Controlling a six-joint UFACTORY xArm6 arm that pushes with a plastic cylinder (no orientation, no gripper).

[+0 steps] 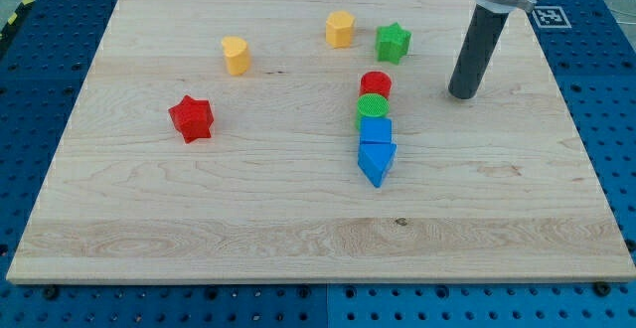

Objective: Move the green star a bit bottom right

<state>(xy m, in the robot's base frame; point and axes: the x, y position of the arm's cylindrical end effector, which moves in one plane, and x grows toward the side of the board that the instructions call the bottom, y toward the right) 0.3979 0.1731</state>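
The green star [394, 42] is seen near the board's [199, 219] top, right of the yellow hexagon [340, 29]. My tip [462, 94] is placed apart from it, to its lower right, touching no block.

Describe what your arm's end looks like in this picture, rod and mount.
My tip ends a straight, smooth, dark grey cylindrical rod. Above it sits a wider black round mount with a light metallic ring, cut off by the view's top. No cables or markings show on either.
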